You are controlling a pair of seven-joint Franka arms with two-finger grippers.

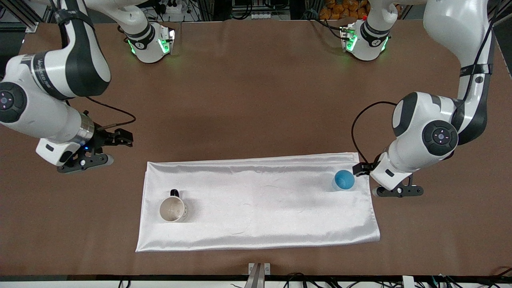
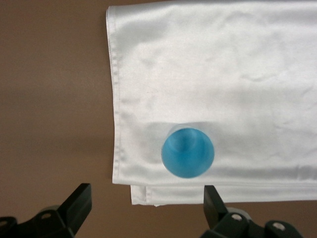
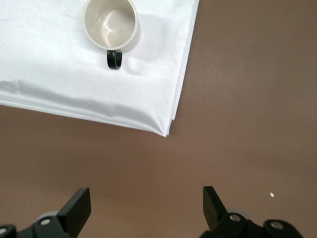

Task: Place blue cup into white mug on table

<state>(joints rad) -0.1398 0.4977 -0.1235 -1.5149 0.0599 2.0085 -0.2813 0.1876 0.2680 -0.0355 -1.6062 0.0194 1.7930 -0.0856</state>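
Note:
The blue cup (image 1: 343, 179) stands upright on the white cloth, near the cloth's corner at the left arm's end; in the left wrist view (image 2: 188, 151) I look down into it. My left gripper (image 1: 381, 180) (image 2: 147, 196) is open and empty, over the brown table (image 1: 256, 100) and the cloth's edge just beside the cup. The white mug (image 1: 173, 209) stands upright on the cloth toward the right arm's end, with its black handle pointing away from the front camera; it also shows in the right wrist view (image 3: 110, 23). My right gripper (image 1: 105, 150) (image 3: 147, 198) is open and empty over bare table beside that cloth corner.
The white satin cloth (image 1: 260, 208) lies folded flat across the table's middle, nearer to the front camera, and carries both cups. Its edges show in both wrist views (image 2: 247, 59) (image 3: 59, 89). Both arm bases stand along the table edge farthest from the front camera.

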